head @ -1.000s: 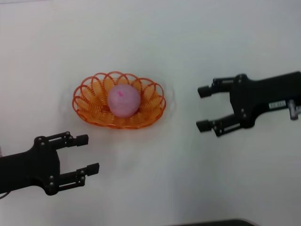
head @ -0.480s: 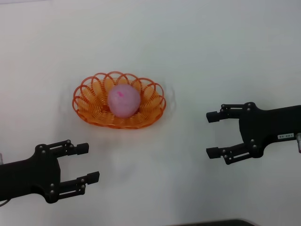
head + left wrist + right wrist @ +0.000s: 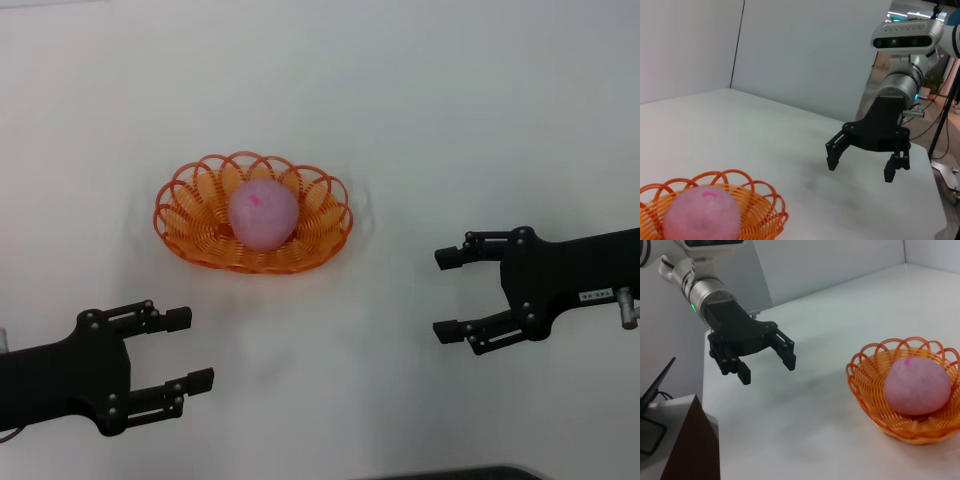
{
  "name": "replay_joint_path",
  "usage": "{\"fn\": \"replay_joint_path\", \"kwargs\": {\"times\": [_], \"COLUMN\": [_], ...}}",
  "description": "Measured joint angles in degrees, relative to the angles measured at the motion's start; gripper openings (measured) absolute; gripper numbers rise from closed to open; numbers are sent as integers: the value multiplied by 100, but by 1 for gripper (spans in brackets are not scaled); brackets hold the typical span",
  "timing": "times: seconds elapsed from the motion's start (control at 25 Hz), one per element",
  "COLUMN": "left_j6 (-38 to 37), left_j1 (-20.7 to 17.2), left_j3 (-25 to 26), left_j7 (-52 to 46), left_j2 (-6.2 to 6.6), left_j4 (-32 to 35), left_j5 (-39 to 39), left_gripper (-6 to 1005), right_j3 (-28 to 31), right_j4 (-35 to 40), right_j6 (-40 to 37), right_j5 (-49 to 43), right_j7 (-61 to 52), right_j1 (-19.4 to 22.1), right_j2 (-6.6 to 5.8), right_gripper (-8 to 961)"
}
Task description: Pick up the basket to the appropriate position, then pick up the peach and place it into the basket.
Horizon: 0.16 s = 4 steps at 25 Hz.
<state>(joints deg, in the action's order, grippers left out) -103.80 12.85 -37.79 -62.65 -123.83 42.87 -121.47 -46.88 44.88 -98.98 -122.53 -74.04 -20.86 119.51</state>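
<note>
Peach (image 3: 264, 214) sits inside basket (image 3: 195, 240), magenta blotch facing up, basket flat on white table (image 3: 400, 120) left of centre in head view. Left gripper (image 3: 191, 349) is low on the robot's left, nearer the robot than the basket, fingers spread, holding nothing. Right gripper (image 3: 444, 293) is out to the robot's right, well apart from the basket, fingers spread and pointing toward centre, also empty. Both arms lie roughly level over the table. Left wrist view shows the right gripper (image 3: 862, 166) hanging clear above the surface with peach (image 3: 701, 214) and basket (image 3: 767, 210) close by; right wrist view shows the left gripper (image 3: 767, 364) likewise off the table, plus a brown box corner (image 3: 687, 445) at the table edge.
</note>
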Motion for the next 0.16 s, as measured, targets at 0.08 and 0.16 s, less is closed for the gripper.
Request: {"fn": "replay_joint_path", "kwargs": {"times": [0.08, 0.16], "left_j6": [-9, -10], "left_j1": [-1, -2], "left_j3": [0, 0], "left_j7": [0, 5], "left_j2": [0, 0], "left_j4": [0, 0], "left_j5": [0, 0], "left_gripper": [703, 703], "right_j3": [2, 14], "right_j4": [-1, 2], "right_j6": [-7, -24], "right_j5": [12, 23], "right_j7": [20, 38], "right_j1": [-24, -48], "right_j2": [1, 2], "right_gripper": [945, 945]}}
